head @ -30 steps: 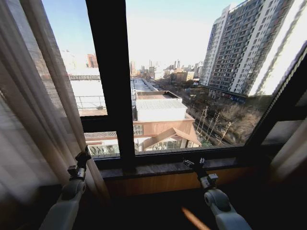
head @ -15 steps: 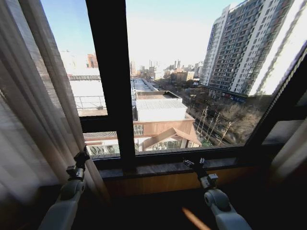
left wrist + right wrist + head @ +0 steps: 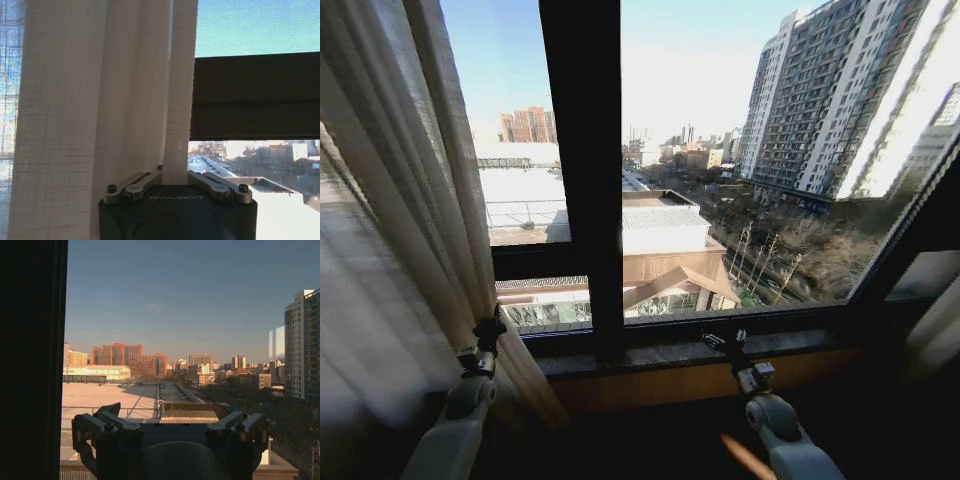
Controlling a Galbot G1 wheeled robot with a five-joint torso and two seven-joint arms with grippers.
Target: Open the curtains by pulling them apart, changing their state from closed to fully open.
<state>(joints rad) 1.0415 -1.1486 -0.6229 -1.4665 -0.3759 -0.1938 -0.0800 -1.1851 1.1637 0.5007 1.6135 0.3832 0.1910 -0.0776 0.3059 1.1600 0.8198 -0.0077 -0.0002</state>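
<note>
The left gripper (image 3: 492, 328) sits low at the left of the head view, raised on its pale grey arm against the inner edge of the sheer cream-white pleated curtain panel (image 3: 390, 260), and from here it seems to be pinching that edge. That panel hangs gathered along the left side of the dark-framed window (image 3: 582, 180), whose glass shows rooftops and a tall apartment block. The right gripper (image 3: 725, 343) rests near the dark grey stone window sill (image 3: 670, 352), apart from any fabric; a strip of pale curtain (image 3: 935, 320) shows at the far right edge.

In the left wrist view, the left gripper (image 3: 175, 176) is clamped on a narrow fold of the same translucent cream fabric (image 3: 100, 100), which rises straight out from between its linkages, with the dark window frame (image 3: 255, 95) beside it.

In the right wrist view, the right gripper (image 3: 167, 427) stands with its fingers spread wide and nothing between them, facing the city through bare glass, a dark upright (image 3: 30, 360) of the frame at one side.

Judging by this, the middle of the window is already uncovered. What seems left is drawing the left panel fully to its side; whether the right panel is fully back I cannot tell.
</note>
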